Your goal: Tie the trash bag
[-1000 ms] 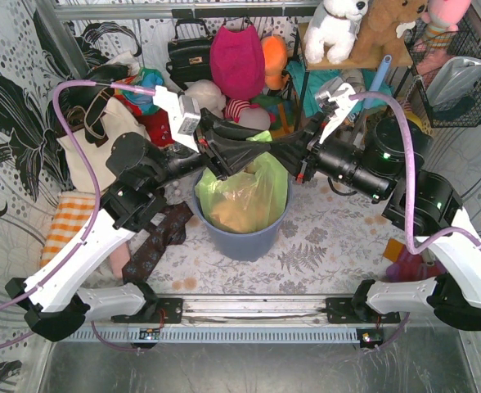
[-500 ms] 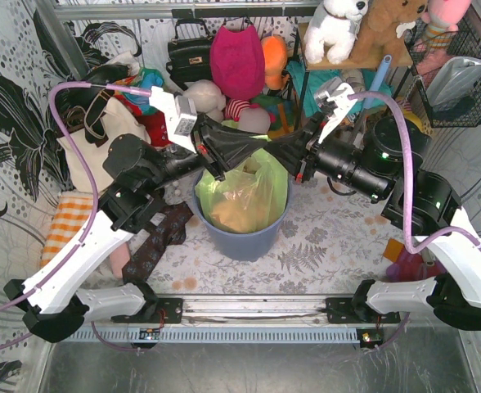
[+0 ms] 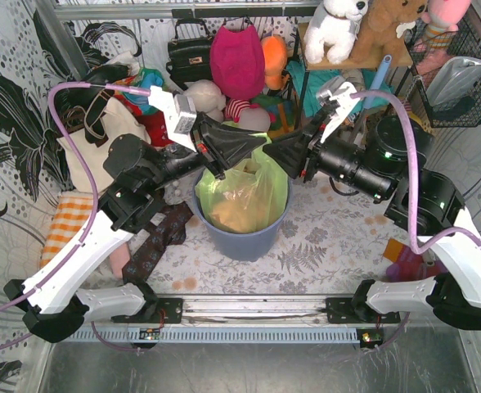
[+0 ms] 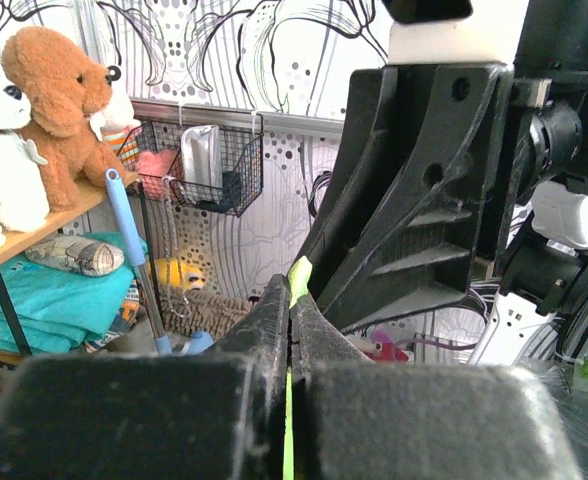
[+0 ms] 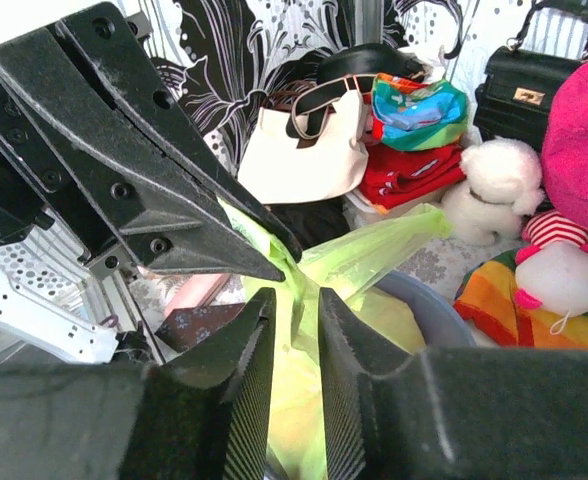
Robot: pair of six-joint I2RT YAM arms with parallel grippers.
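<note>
The lime-green trash bag point(image 3: 244, 196) sits in a blue-grey round bin point(image 3: 244, 241) mid-table, with orange-brown paper showing through. My left gripper point(image 3: 255, 147) is above the bin and shut on a raised strip of the bag's rim point(image 4: 299, 272). My right gripper point(image 3: 275, 154) faces it tip to tip, a small gap apart. In the right wrist view its fingers point(image 5: 296, 295) stand narrowly open with a fold of the bag point(image 5: 374, 250) between them, just below the left gripper's tips point(image 5: 274, 262).
A white tote bag point(image 3: 101, 139) stands at the left. A black handbag point(image 3: 190, 53), a pink plush point(image 3: 236, 57) and a shelf with plush toys point(image 3: 347, 29) line the back. A wire basket point(image 3: 453, 74) hangs at the right. Dark patterned cloth point(image 3: 155, 241) lies left of the bin.
My right gripper has opened slightly, and its tips no longer meet the left gripper's; green bag film now shows between them. The left gripper holds its place.
</note>
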